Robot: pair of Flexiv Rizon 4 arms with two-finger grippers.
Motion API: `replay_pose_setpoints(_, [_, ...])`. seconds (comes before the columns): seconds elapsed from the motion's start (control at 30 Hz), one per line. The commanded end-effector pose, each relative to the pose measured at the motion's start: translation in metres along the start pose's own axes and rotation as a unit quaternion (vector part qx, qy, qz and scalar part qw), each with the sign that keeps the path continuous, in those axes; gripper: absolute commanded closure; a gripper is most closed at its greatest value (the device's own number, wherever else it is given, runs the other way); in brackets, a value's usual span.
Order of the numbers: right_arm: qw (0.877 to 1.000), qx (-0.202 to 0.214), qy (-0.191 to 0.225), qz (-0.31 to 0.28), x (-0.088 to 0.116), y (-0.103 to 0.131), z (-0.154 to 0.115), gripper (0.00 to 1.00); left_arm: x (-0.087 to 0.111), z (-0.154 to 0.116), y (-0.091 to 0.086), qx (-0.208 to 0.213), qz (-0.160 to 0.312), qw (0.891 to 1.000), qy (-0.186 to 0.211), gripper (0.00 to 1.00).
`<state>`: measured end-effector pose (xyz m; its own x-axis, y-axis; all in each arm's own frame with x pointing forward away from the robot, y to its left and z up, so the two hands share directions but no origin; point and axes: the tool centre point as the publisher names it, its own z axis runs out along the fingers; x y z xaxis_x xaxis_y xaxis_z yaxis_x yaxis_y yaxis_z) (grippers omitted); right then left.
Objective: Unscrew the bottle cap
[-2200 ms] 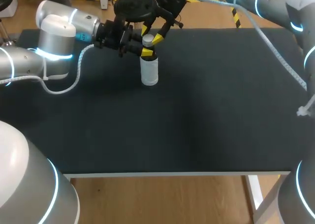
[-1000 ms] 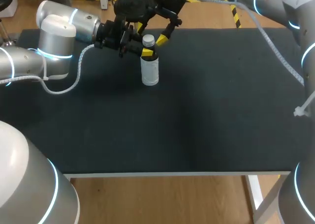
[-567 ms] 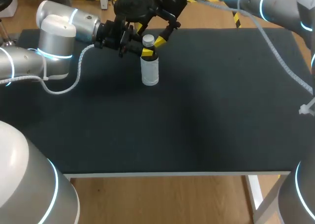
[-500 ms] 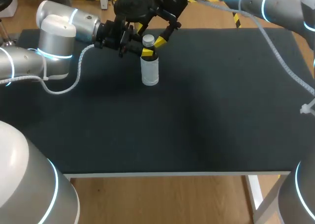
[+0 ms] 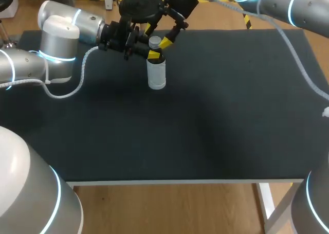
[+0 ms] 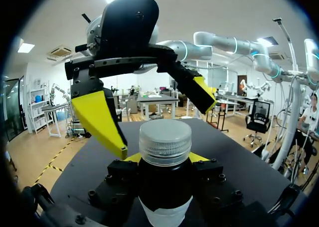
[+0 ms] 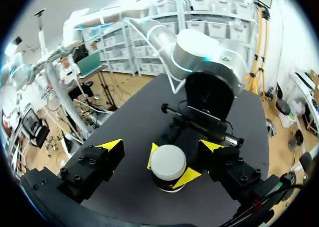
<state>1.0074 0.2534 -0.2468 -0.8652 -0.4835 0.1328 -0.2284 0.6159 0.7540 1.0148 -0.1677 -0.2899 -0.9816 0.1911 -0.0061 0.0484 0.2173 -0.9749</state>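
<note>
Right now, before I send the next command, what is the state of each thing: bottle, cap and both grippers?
bottle: upright on the table, held at its neck.
cap: on the bottle, not lifted off; how far it is loosened cannot be told.
left gripper: shut on the bottle, just below the cap.
right gripper: open, a finger at each side of the cap, neither touching it.

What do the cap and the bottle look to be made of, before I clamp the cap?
Cap: silvery grey, with fine vertical ribs round its side and a matt top. Probably plastic, possibly metal.
Bottle: dark glossy neck above a pale, label-like wrap. It could be plastic or glass; the look does not settle it.
</note>
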Motion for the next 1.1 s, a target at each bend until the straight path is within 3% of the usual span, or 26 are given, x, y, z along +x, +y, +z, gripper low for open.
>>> replay_pose_setpoints(0.03, [0.982, 0.024, -0.187, 0.013, 0.005, 0.002, 0.002, 0.0, 0.0, 0.0, 0.0, 0.0, 0.0, 1.0, 0.0, 1.0])
replay_pose_setpoints(0.53, [0.971, 0.034, -0.233, 0.033, -0.001, -0.005, 0.007, 0.0, 0.0, 0.0, 0.0, 0.0, 0.0, 1.0, 0.0, 1.0])
replay_pose_setpoints(1.1, [0.975, 0.022, -0.215, 0.048, -0.006, -0.006, 0.01, 0.0, 0.0, 0.0, 0.0, 0.0, 0.0, 1.0, 0.0, 1.0])
